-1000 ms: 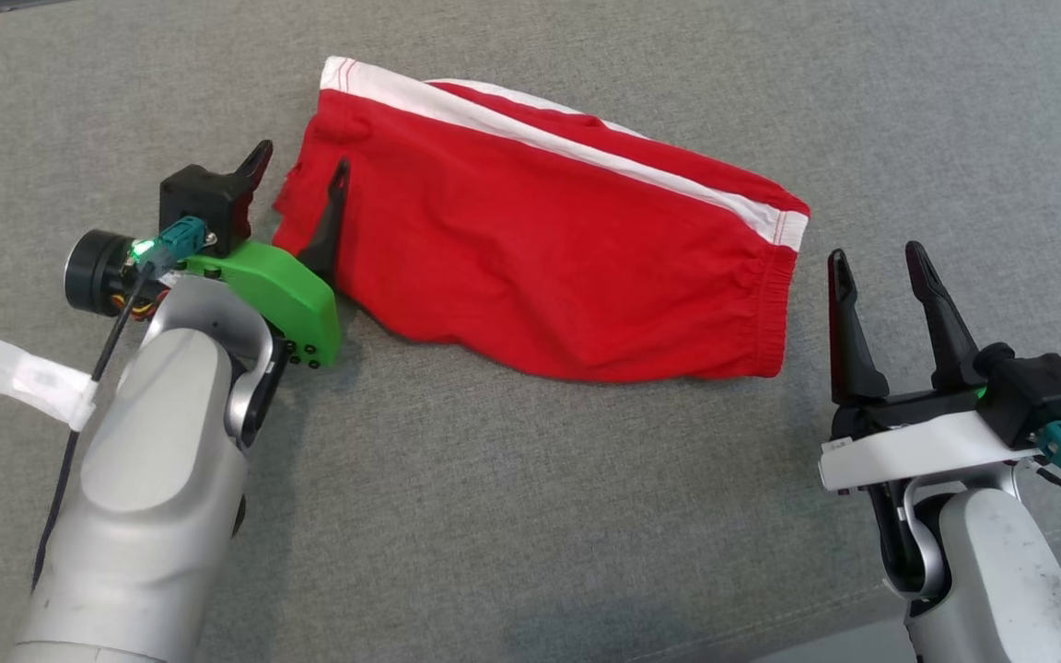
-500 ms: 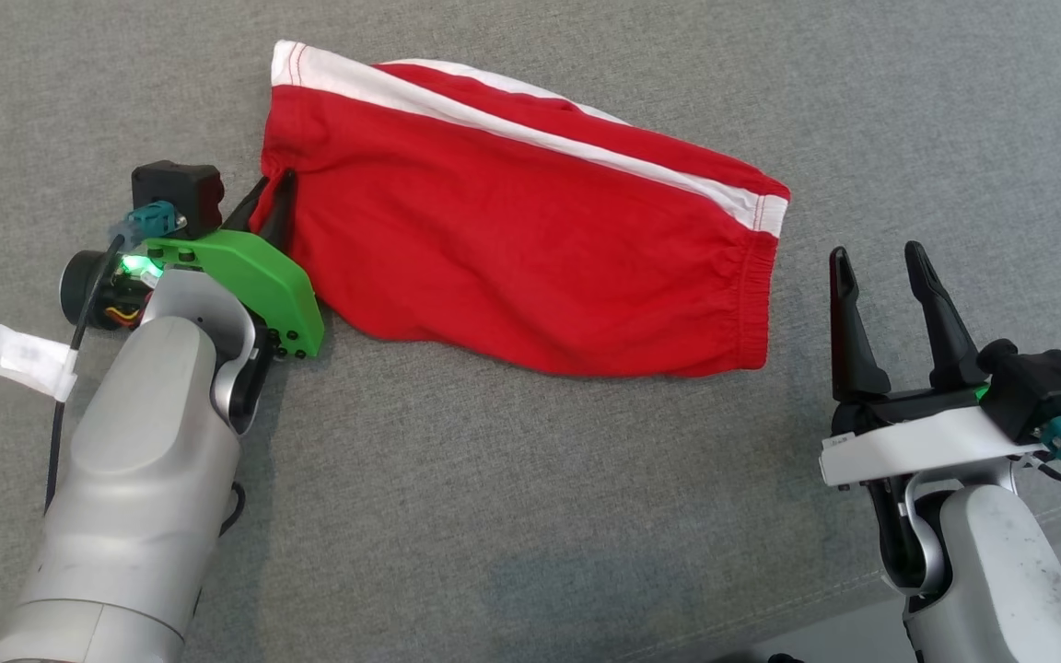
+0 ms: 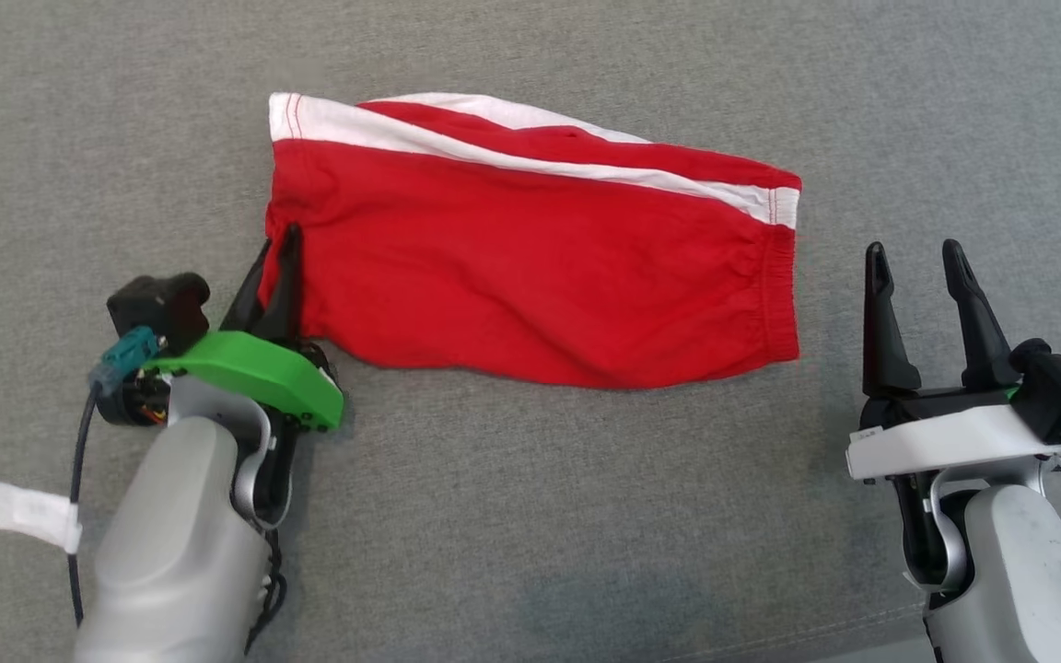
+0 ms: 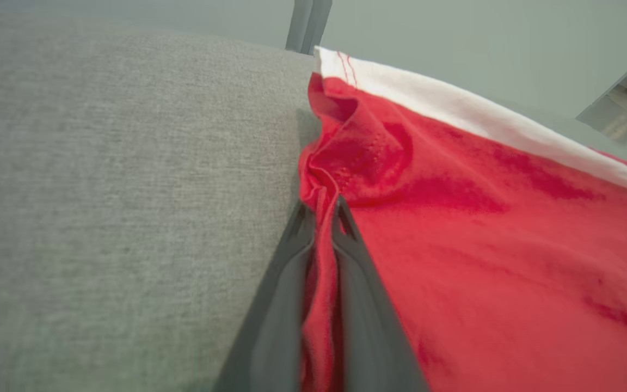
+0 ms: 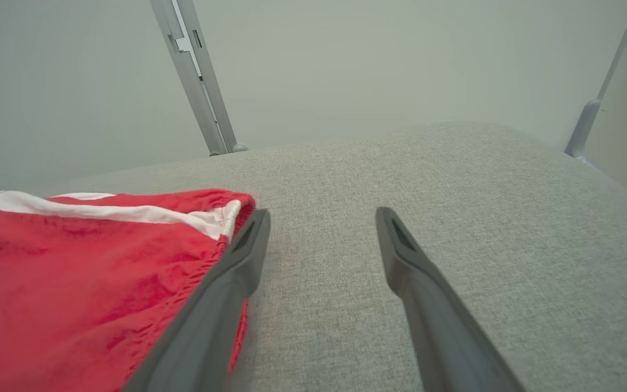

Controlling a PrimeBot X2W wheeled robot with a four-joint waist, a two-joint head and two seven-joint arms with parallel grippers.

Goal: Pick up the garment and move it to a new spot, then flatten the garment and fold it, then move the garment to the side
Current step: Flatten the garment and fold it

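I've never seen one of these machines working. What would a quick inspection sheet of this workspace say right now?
Surface: grey fabric surface, evenly woven.
Job's things: red shorts with white stripes, lying mostly flat, left edge bunched.
Clutter: nothing seen.
Tools: left tool shut on the shorts' left edge; right tool open, apart from the waistband end, holding nothing.
Cables: dark cable along the left forearm, white strap beside it.
Surroundings: pale wall and metal post beyond the surface.
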